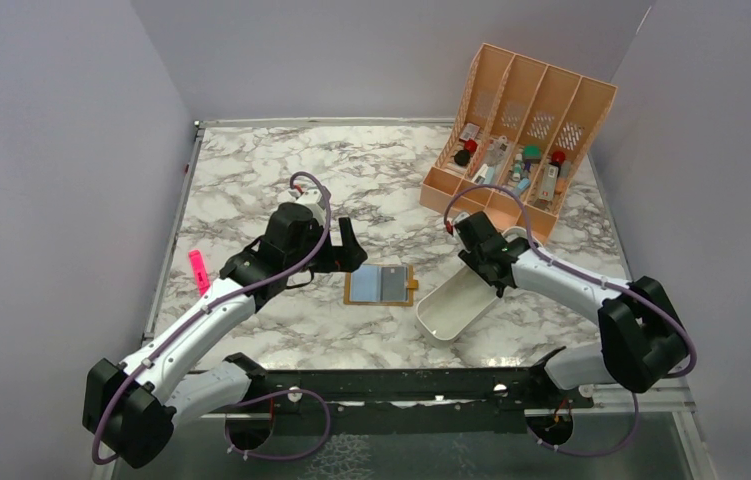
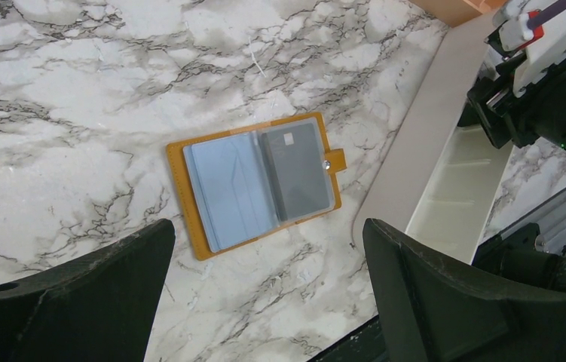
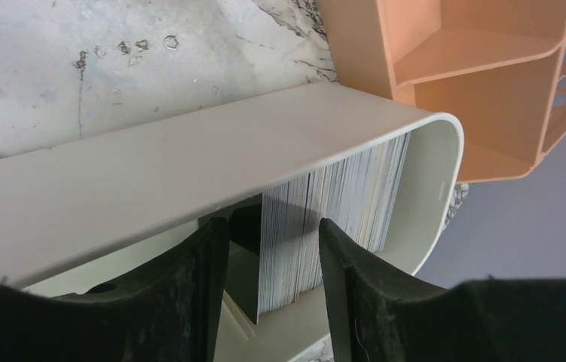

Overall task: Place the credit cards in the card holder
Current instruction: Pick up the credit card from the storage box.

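The tray surrounds the right gripper, whose jaws straddle several upright cards — whether they are clamped, I cannot tell. The holder lies open below the wide-open left gripper. The risk is pinching too many cards, so that extras lift and scatter.

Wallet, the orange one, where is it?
In the top view the wallet lies open near the middle of the table, between the left end effector and the white tray on its right.
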### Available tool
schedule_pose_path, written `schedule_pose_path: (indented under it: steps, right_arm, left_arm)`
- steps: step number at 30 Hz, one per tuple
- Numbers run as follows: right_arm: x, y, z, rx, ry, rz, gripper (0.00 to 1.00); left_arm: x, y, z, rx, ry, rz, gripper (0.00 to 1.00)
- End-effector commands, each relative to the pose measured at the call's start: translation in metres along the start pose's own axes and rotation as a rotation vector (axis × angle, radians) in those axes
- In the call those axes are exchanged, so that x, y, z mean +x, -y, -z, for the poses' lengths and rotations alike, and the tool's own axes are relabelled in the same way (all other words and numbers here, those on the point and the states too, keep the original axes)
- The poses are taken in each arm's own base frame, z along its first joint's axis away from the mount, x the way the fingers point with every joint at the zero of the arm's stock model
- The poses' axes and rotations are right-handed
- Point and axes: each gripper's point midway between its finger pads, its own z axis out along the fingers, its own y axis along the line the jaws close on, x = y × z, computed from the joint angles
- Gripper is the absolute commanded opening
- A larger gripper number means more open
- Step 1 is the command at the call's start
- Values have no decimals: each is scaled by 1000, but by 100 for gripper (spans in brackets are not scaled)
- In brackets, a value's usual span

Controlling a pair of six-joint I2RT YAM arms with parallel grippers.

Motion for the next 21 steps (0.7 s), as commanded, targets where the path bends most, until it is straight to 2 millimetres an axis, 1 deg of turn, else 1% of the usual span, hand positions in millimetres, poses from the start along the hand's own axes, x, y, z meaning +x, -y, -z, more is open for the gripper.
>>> schedule_pose_path:
  steps: [1,5,10,14,21]
  right_arm:
    - [-6,25,13,95,30,-50,50]
    - [-13,30,19,97,66,-71,47]
    - [-13,27,18,85,71,-68,44]
    - [-15,26,17,79,76,-71,38]
    - [-18,28,23,63,89,-80,31]
  left_arm:
    - [4,-5,1,-20,2,-14,99]
    - [5,-4,-1,-17,-5,-8,99]
    - [4,-4,-1,-14,-5,-5,99]
    - [4,-3,0,-12,-4,-5,99]
    - [6,-5,-2,-21,-10,4,99]
